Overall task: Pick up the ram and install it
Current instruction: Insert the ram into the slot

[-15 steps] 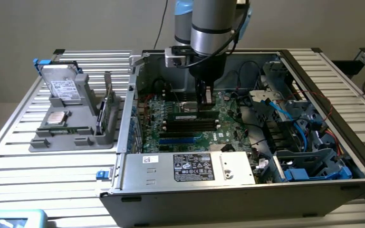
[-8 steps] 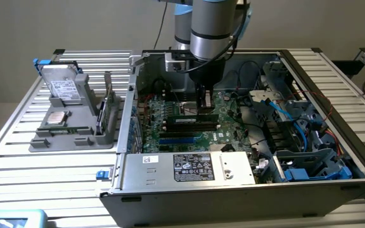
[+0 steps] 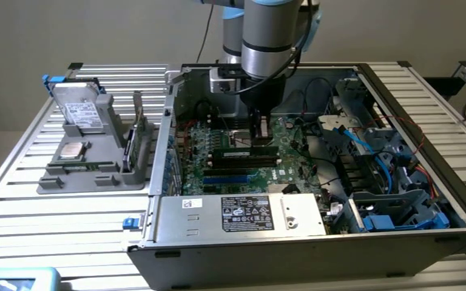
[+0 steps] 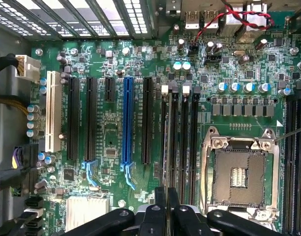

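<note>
Wrist view, bottom centre: the gripper (image 4: 166, 200) is clamping the ram (image 4: 165, 189) edge-on, hovering just over the slots (image 4: 184, 137) at mid-frame. I reckon that if the ram is sitting off a slot's line or tilting, pressing down risks bending it or jamming it against the clips.

The arm (image 3: 264, 42) is reaching down into the open computer case (image 3: 411, 121), its gripper (image 3: 261, 140) hovering just above the motherboard (image 3: 216, 170) near the dark memory slots (image 3: 245, 159); a grey tray (image 3: 95, 180) is sitting at the exterior view's left, carrying a hard drive (image 3: 81, 112) and a silver chip (image 3: 73, 150)
</note>
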`<state>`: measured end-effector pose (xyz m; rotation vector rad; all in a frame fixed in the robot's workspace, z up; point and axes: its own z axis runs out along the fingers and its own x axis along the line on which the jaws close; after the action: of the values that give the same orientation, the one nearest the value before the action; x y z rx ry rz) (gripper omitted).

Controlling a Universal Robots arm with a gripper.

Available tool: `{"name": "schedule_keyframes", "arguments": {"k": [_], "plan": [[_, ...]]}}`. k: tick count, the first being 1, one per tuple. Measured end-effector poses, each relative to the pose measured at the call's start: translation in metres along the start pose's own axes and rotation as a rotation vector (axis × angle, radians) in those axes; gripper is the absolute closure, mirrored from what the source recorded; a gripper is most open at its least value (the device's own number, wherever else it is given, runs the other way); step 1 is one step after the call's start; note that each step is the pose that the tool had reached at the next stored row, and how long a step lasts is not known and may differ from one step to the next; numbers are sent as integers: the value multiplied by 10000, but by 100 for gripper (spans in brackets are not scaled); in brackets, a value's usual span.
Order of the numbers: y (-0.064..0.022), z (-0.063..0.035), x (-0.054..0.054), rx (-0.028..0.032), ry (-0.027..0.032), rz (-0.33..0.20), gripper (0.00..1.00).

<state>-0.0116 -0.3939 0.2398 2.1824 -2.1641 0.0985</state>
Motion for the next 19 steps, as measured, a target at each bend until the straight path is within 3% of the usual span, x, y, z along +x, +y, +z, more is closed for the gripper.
{"name": "schedule_keyframes", "arguments": {"k": [19], "plan": [[3,81,-5,3,1,-40,87]]}}
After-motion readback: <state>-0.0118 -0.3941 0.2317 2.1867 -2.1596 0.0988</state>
